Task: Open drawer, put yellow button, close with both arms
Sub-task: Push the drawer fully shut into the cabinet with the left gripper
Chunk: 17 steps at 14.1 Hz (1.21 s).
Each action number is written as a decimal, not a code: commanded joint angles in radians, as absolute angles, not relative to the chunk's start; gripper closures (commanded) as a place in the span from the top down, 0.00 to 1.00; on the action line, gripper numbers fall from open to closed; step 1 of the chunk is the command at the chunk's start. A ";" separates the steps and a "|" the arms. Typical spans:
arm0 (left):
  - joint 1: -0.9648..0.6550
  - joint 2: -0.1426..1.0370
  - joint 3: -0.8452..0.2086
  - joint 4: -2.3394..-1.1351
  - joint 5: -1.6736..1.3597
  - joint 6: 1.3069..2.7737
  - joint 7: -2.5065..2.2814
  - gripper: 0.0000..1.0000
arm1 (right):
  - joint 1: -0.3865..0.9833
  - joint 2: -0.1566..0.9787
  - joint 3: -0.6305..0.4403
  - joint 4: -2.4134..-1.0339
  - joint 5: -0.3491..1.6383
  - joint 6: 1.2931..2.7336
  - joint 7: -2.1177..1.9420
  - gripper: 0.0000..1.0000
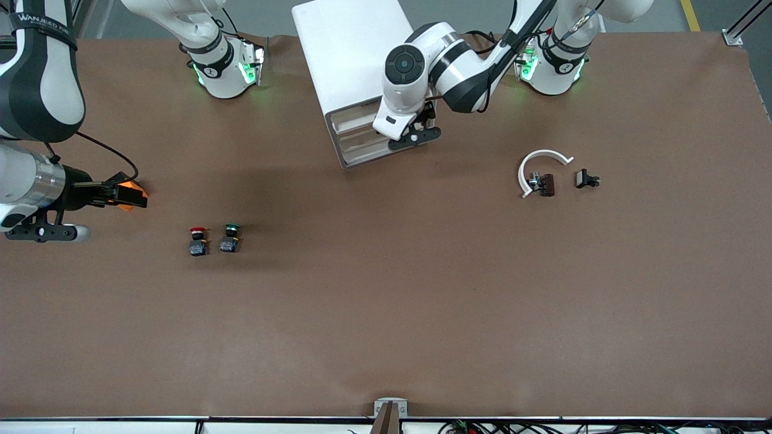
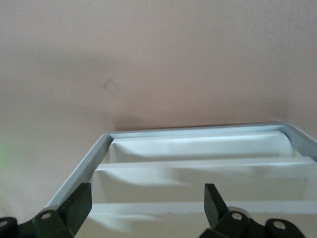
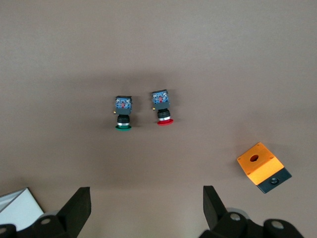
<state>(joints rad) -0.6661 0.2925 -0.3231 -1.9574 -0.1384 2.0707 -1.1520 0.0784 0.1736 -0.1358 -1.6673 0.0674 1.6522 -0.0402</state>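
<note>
Front view: white rounded box cabinet [image 1: 350, 54] sits mid-way along the table edge where the bases stand, drawer fronts facing the camera edge. Left gripper [image 1: 416, 137] hangs at the cabinet front, prob. lining up on the drawer [image 1: 353, 116], the uppermost one, which looks shut or nearly so. Right gripper [image 1: 45, 232] is up over the table edge at the right arm's end, just beside an orange box w/ black base [image 1: 134, 194]. Red-capped button [image 1: 198, 240] and green-capped button [image 1: 230, 237] stand side by side toward that end, well clear of all edges. White curved strip [image 1: 543, 164], dark brown block [image 1: 547, 184] and small black part [image 1: 586, 179] lie toward the left arm's end. Yellow button: that orange box w/ black base, partly hidden under the right arm.

Left wrist view: left gripper [image 2: 148, 208] wide open, nothing held, fingers straddling the drawer [image 2: 173, 210] front, apparently ready to hook and pull.

Right wrist view: right gripper [image 3: 146, 196] also wide open and empty, above bare tabletop; green-capped button [image 3: 123, 113], red-capped button [image 3: 162, 108], orange box [image 3: 260, 166] below. Looks like a searching or waiting pose.
</note>
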 commanded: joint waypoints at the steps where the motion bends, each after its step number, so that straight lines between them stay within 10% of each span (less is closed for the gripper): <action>1: -0.669 0.304 -0.367 -1.944 -0.130 2.062 -1.172 1.00 | 0.069 0.114 -0.115 -1.695 0.015 1.663 -0.048 1.00; 17: -0.168 0.310 -0.324 -1.792 0.057 2.037 -1.180 1.00 | 0.074 -0.058 -0.109 -1.750 -0.017 1.648 -0.012 1.00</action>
<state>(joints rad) -0.2113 0.3094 -0.3106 -1.8148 0.0212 2.0681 -1.1634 0.0790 -0.0077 -0.1170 -1.7247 -0.0040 1.6456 -0.0341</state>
